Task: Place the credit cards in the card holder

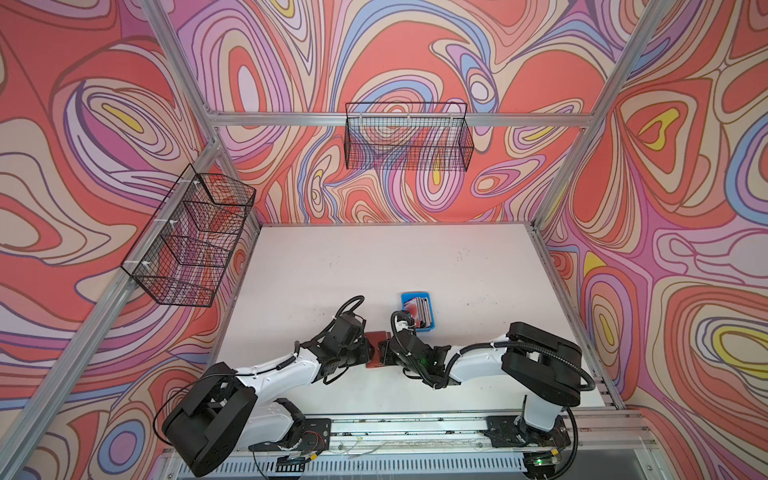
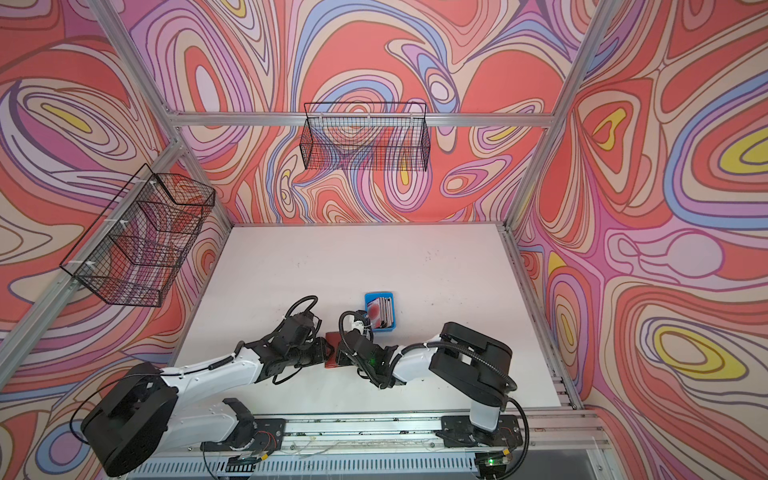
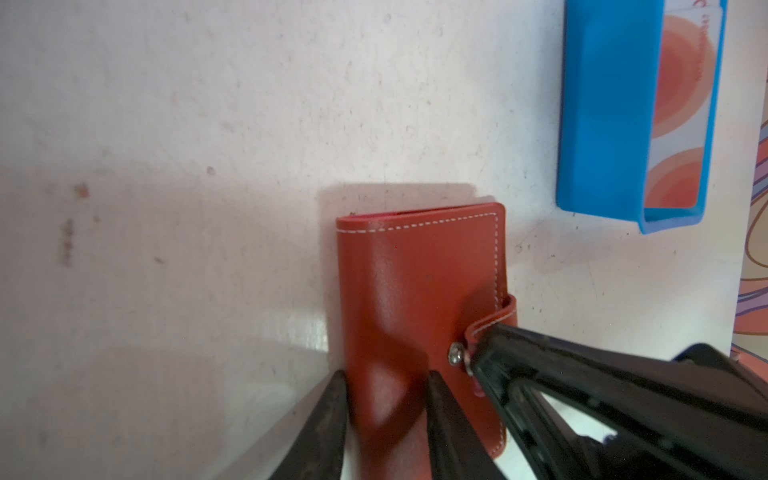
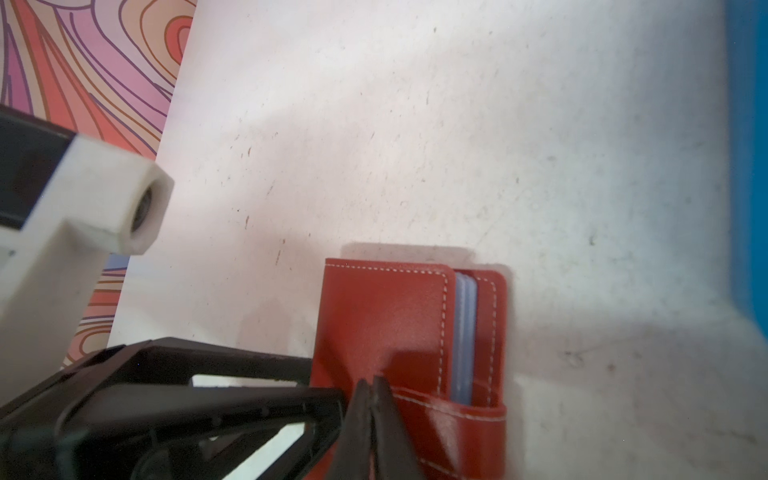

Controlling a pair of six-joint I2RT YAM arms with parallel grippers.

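The red card holder (image 1: 377, 336) (image 2: 332, 337) sits closed at the table's front middle, between both grippers. My left gripper (image 3: 386, 399) (image 1: 370, 348) is part open around the card holder (image 3: 415, 282), one finger on each side of its spine end. My right gripper (image 4: 371, 386) (image 1: 385, 350) is shut on the strap tab (image 3: 496, 318) (image 4: 449, 409), beside the metal snap stud (image 3: 455, 355). Clear sleeves (image 4: 465, 332) show between the covers. The credit cards (image 1: 417, 311) (image 2: 381, 309) lie stacked in the blue tray; the top one (image 3: 681, 83) is white with red circles.
The blue tray (image 1: 432, 318) (image 2: 392, 322) (image 3: 602, 104) stands just behind my right gripper. Black wire baskets hang on the back wall (image 1: 409, 137) and the left wall (image 1: 191, 241). White tabletop (image 1: 374, 257) stretches beyond the tray.
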